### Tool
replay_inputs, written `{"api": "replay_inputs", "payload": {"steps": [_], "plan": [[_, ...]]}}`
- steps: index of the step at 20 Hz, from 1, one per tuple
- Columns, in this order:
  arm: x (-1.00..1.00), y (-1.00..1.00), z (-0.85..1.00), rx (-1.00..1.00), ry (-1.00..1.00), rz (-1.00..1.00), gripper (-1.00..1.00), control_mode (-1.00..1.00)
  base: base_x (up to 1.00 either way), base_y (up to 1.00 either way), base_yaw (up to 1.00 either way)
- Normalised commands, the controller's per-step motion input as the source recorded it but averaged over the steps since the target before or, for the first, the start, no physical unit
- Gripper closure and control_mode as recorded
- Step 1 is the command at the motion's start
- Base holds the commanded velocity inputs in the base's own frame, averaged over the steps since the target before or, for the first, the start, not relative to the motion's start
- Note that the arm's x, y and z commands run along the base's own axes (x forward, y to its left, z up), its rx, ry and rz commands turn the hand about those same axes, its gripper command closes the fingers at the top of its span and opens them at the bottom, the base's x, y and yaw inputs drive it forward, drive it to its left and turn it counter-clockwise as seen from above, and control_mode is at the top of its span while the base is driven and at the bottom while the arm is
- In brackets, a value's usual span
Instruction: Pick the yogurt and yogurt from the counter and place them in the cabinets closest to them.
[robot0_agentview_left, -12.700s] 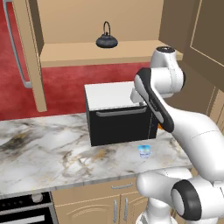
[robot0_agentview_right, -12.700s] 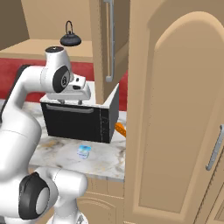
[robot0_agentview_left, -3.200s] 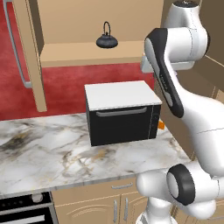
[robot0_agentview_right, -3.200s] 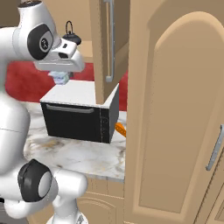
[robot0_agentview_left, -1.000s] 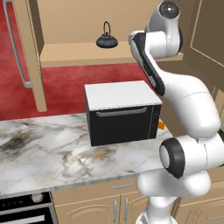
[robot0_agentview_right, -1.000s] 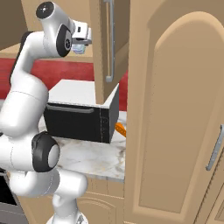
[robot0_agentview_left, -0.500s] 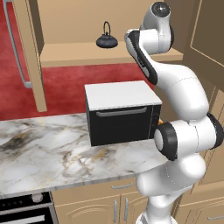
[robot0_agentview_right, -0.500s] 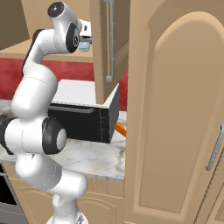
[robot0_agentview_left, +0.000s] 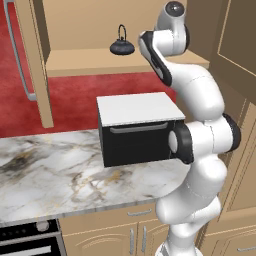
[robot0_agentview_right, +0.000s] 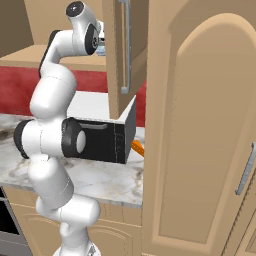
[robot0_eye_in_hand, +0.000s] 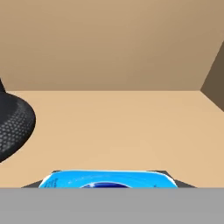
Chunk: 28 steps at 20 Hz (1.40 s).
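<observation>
1. The gripper (robot0_eye_in_hand: 107, 186) is clamped on a yogurt cup (robot0_eye_in_hand: 107, 180); in the hand view its blue-and-white top sits right at the bottom edge between the dark finger tips, so it's clearly being carried and not resting on anything I can make out
2. The cup is up inside the open wall cabinet (robot0_agentview_left: 125, 62), over the tan shelf near its right end, with the back wall straight ahead and the right side wall coming in on the right. Makes sense, since that's the cabinet right above the spot on the counter (robot0_agentview_left: 55, 172) where the toaster oven (robot0_agentview_left: 137, 127) stands
3. A black kettle (robot0_agentview_left: 121, 46) sits further left on the same shelf, and its dark rounded side pokes into the left edge of the hand view. I'd guess the cup is kept to the right to stay clear of it
4. Arm pose: stretched tall from the base, elbow bent in front of the toaster oven, wrist folded over so the hand points level into the cabinet. From the right base view the hand tucks in behind the open cabinet door (robot0_agentview_right: 122, 55), and a bit of blue peeks out there
5. My read: this is the placing step, and lowering and letting go is what's left for this cup. I can't spot the second yogurt
</observation>
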Motion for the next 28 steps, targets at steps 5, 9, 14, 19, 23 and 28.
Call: {"api": "replay_inputs", "payload": {"steps": [5, 9, 14, 19, 23, 28], "plan": [[0.21, 0.00, 0.00, 0.00, 0.01, 0.00, -1.00, -1.00, 0.00, 0.00, 0.00], [0.00, 0.00, 0.00, 0.00, 0.00, 0.00, -1.00, -1.00, 0.00, 0.00, 0.00], [-0.36, 0.00, 0.00, 0.03, 0.00, 0.00, -1.00, -1.00, 0.00, 0.00, 0.00], [-0.77, -0.01, 0.00, 0.04, 0.00, 0.00, -1.00, -1.00, 0.00, 0.00, 0.00], [-0.97, 0.00, -0.06, 0.01, -0.01, 0.00, -1.00, -1.00, 0.00, 0.00, 0.00], [-1.00, 0.00, -0.23, 0.00, -0.04, 0.00, -1.00, -1.00, 0.00, 0.00, 0.00]]}}
